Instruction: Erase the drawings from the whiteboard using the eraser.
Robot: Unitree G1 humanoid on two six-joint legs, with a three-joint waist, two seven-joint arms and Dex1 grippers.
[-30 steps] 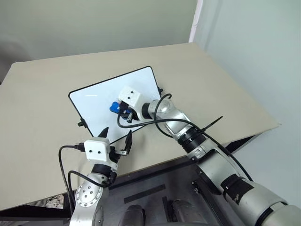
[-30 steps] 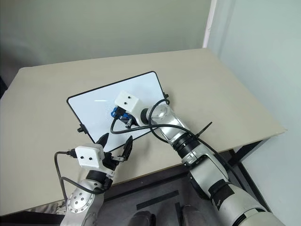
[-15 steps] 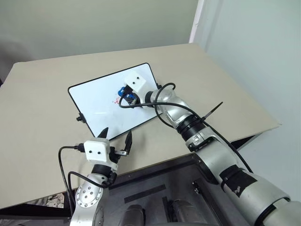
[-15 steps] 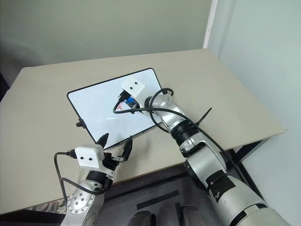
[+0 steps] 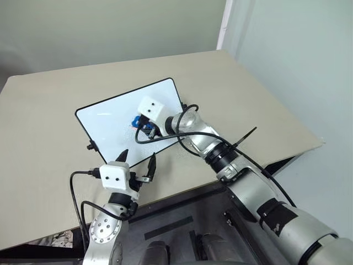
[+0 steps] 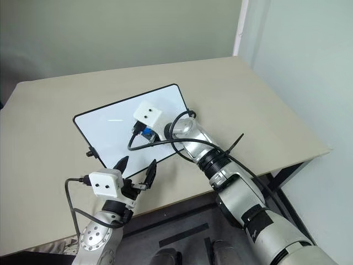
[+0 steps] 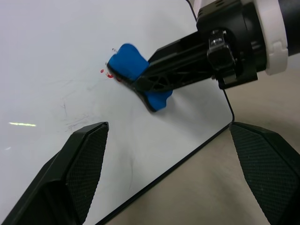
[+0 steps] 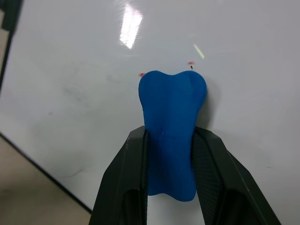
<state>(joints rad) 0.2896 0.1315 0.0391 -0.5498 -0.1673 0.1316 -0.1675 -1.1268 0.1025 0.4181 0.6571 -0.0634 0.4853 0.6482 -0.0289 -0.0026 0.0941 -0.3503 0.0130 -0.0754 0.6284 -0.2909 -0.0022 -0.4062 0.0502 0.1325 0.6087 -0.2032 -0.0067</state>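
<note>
One whiteboard (image 5: 110, 124), laid flat on one beige table (image 5: 49, 110). One blue eraser (image 8: 171, 126), clamped between the fingers of the right gripper (image 8: 169, 161) and pressed on the board's middle, over the drawings (image 7: 106, 73), of which a few red specks are seen at its edge. Left gripper (image 7: 166, 154) is held just off the board's near edge, fingers spread wide, nothing held. Step in hand, as judged: the eraser is best kept flat and swept fully across the remaining specks.

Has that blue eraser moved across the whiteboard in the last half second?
Yes. The eraser slid from near the whiteboard's far right part back toward its middle, onto the drawings.
</note>
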